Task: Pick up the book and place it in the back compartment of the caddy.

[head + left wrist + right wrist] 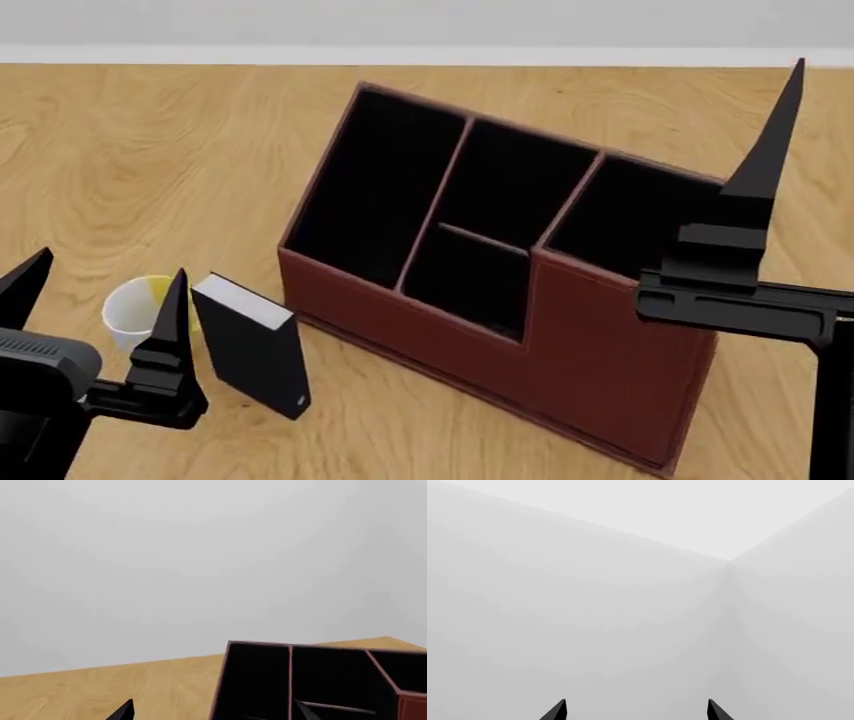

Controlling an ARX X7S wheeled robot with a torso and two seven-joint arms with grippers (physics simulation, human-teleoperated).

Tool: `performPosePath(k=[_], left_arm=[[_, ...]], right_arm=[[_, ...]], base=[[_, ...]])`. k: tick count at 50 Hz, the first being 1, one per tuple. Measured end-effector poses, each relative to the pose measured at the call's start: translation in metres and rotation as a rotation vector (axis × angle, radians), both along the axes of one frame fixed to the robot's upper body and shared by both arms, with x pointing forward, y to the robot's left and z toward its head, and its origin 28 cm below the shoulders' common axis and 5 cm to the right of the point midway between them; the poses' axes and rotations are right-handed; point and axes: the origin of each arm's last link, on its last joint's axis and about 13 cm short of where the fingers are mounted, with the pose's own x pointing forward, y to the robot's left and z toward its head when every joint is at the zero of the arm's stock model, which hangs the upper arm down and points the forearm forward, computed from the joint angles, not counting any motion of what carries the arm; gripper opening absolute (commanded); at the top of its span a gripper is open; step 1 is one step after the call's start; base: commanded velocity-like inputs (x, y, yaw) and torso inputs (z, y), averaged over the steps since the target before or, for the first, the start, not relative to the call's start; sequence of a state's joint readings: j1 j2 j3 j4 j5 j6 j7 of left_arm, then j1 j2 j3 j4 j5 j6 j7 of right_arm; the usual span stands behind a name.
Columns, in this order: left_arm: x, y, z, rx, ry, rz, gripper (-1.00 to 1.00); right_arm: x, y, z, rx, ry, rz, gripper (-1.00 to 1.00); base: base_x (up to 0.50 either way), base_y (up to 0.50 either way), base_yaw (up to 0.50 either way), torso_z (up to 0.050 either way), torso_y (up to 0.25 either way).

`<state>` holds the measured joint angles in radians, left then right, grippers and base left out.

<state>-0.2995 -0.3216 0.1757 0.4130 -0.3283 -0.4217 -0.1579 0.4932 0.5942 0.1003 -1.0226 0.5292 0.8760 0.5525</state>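
- Two grippers are seen, both with fingers spread apart and nothing held: the left gripper low by the table's near edge, the right gripper raised.
- The book is stood upright between the mug and the caddy, touched by nothing.
- The back compartment is seen black inside.

Right pincer spread wide — only blank grey walls beyond.
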Motion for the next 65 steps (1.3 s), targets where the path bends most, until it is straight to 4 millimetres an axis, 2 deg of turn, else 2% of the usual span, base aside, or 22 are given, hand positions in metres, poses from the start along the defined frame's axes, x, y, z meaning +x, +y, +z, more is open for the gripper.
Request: performPosePath(k=[26,43,65], left_arm=[[-0.0002,0.0009,0.0019,-0.009,-0.017,-0.007,1.0],[-0.0008,0.0021,0.0031,-0.018,-0.033,0.002,1.0],[0.001,0.0011,0.0042,-0.021,-0.029,0.004,1.0]], right_arm=[[-0.0011,-0.0008,-0.0013,0.007,-0.003,0.0,1.0],[-0.0031,-0.0013,-0.001,0.012,-0.014,0.001,1.0],[-0.005,-0.0024,0.0002,0.017,-0.025,-0.001,1.0]], base=[[0.37,0.0,0.0,0.0,0.001],[0.0,0.0,0.0,0.0,0.001],[0.0,0.0,0.0,0.0,-0.144]])
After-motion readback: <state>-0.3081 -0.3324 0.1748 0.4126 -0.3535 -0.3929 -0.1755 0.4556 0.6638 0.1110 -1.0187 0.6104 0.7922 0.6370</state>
